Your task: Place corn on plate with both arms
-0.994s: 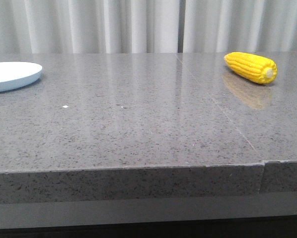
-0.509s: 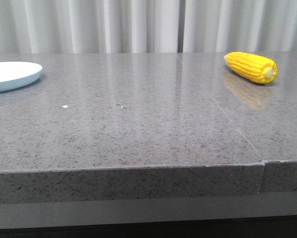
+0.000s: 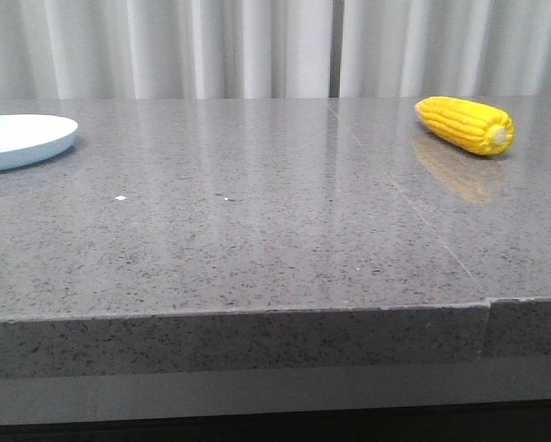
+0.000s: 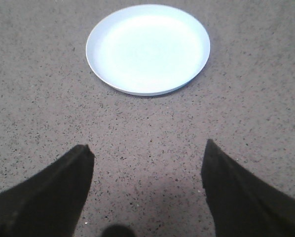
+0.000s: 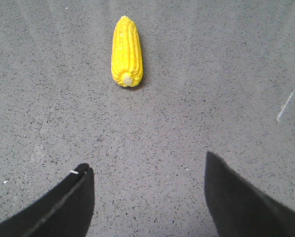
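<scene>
The yellow corn [image 3: 466, 124] lies on its side at the far right of the grey stone table, its pale stub end toward the front. In the right wrist view the corn [image 5: 127, 51] rests well ahead of my right gripper [image 5: 146, 160], which is open with bare table between its dark fingers. The pale blue-white plate [image 3: 22, 140] sits at the far left, cut by the frame edge. In the left wrist view the plate [image 4: 147, 48] is whole and has nothing in it, ahead of my open left gripper [image 4: 147, 148]. Neither arm shows in the front view.
The speckled grey table [image 3: 257, 230] has a seam running toward its front right edge [image 3: 489, 302]. White curtains [image 3: 257, 46] hang behind the table. A small white fleck [image 3: 121, 198] lies on the left half.
</scene>
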{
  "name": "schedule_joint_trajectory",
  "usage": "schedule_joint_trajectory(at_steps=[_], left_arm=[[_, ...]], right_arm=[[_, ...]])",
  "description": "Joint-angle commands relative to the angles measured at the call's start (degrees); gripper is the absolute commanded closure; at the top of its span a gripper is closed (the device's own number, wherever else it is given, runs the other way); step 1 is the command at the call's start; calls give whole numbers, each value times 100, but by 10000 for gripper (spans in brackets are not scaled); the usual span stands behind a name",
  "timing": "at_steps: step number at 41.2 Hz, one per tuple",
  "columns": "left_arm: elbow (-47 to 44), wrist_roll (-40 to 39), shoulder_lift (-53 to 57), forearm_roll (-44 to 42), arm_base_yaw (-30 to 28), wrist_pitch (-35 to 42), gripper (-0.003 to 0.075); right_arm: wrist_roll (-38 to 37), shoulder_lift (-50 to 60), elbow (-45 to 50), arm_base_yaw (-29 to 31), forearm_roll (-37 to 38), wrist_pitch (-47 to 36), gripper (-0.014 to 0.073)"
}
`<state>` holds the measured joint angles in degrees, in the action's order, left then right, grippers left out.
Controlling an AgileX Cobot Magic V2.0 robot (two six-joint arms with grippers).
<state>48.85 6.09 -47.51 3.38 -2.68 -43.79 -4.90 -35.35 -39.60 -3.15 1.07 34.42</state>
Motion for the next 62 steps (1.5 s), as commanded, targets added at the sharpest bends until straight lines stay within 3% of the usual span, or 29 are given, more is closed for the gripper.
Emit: schedule_joint_trajectory(at_steps=[1, 10, 16, 21, 40, 51, 62], left_arm=[[401, -42, -568, -132, -41, 334, 258], [1012, 73, -1797, 94, -597, 333, 258], [1454, 1035, -2642, 1304, -1125, 290, 258], [1792, 1326, -3331, 2024, -1411, 454, 258], [3110, 1326, -5098, 2215, -1373, 680, 258], [3624, 1326, -5594, 2257, -1373, 566, 262], [3695, 1326, -5792, 2257, -1373, 496, 347]], right_arm=[[62, -48, -139, 48, 46, -375, 85], [62, -48, -139, 48, 46, -375, 85], [62, -48, -139, 48, 46, -375, 85], [62, -48, -139, 48, 46, -375, 85], [62, -48, -139, 48, 46, -375, 85], [62, -48, -139, 48, 46, -375, 85], [62, -48, -139, 48, 46, -375, 85]])
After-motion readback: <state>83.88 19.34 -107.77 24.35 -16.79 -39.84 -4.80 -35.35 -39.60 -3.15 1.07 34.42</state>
